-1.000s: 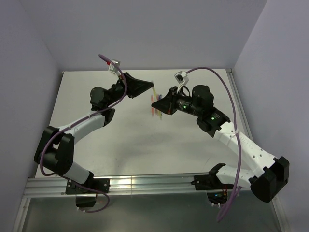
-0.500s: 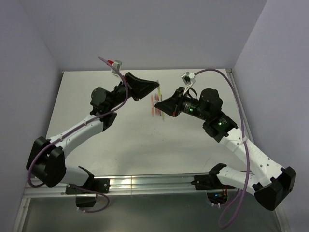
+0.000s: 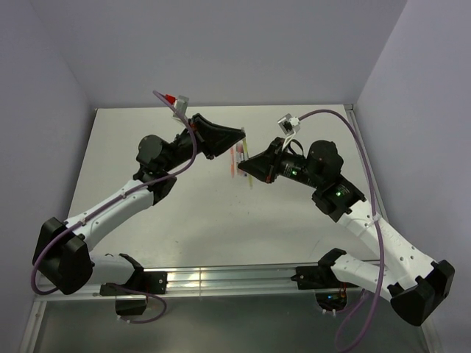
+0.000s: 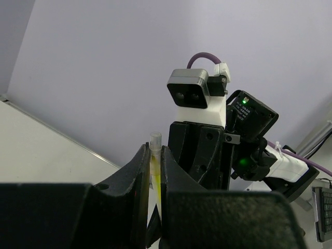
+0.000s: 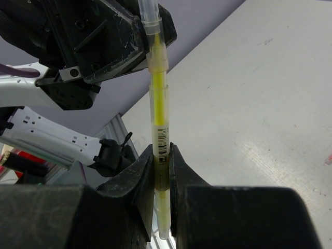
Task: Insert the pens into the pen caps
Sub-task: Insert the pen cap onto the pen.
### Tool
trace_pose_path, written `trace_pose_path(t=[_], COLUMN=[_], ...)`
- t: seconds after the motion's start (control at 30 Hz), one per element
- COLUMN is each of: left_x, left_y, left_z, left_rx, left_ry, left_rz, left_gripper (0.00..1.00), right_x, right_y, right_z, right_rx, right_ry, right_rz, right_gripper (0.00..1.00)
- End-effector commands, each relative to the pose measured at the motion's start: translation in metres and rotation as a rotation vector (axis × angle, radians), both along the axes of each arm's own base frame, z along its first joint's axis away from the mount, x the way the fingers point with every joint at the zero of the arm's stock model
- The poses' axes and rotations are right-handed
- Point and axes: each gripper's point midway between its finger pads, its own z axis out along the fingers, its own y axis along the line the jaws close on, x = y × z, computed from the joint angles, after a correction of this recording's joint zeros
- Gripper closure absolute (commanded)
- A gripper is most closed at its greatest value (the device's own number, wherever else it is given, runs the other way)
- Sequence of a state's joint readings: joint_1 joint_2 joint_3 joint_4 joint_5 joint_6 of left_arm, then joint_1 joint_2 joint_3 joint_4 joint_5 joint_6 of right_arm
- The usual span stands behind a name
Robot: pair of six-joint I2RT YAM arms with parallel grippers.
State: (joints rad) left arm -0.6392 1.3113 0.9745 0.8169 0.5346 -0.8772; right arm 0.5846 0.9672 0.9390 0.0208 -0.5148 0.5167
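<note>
A yellow pen [image 5: 158,98] with a clear cap [image 5: 150,23] is held in the air between both grippers. My right gripper [image 5: 162,150] is shut on the barrel near its barcode label. My left gripper [image 4: 153,150] is shut on the capped end [image 4: 155,142], whose clear tip sticks out past the fingertips. In the top view the left gripper [image 3: 240,135] and the right gripper [image 3: 244,165] meet tip to tip above the table's far middle. Several thin pink, red and dark pens [image 3: 236,157] lie on the table just below them. I see no loose caps.
The grey table [image 3: 191,213] is walled by a purple backdrop on three sides. A metal rail [image 3: 221,278] runs along the near edge by the arm bases. A pink pen tip [image 5: 329,158] shows at the right edge of the right wrist view.
Both arms have moved slightly higher over the table. The left gripper has moved right and the right gripper slightly right, and their tips now meet on the yellow pen.
</note>
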Motion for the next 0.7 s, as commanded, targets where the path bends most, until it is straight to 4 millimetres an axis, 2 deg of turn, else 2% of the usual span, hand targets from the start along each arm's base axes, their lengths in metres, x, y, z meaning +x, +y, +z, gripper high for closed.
trace_pose_path(t=[0.0,0.17,0.23,0.47,0.53,0.67], left_x=[-0.062,-0.064,-0.059,-0.046,-0.048,-0.047], left_y=[-0.013,-0.012,-0.013,-0.007,-0.007,-0.013], left_z=[-0.001,-0.003,-0.008,-0.003,-0.004,-0.01], left_rx=[0.053,0.04,0.048,0.012,0.004,0.035], left_ry=[-0.064,-0.033,0.0,0.08,0.074,0.066], left_rz=[-0.238,-0.249,-0.226,-0.119,-0.103,-0.072], left_gripper=[1.0,1.0,1.0,1.0,1.0,1.0], right_x=[0.024,0.024,0.026,0.028,0.027,0.026], right_y=[-0.015,-0.019,-0.021,-0.02,-0.019,-0.017], right_z=[0.033,0.035,0.035,0.034,0.034,0.033], right_rx=[0.069,0.075,0.08,0.094,0.096,0.093], right_ry=[-0.129,-0.151,-0.153,-0.134,-0.131,-0.126], right_rz=[-0.144,-0.168,-0.186,-0.191,-0.185,-0.171], right_gripper=[1.0,1.0,1.0,1.0,1.0,1.0])
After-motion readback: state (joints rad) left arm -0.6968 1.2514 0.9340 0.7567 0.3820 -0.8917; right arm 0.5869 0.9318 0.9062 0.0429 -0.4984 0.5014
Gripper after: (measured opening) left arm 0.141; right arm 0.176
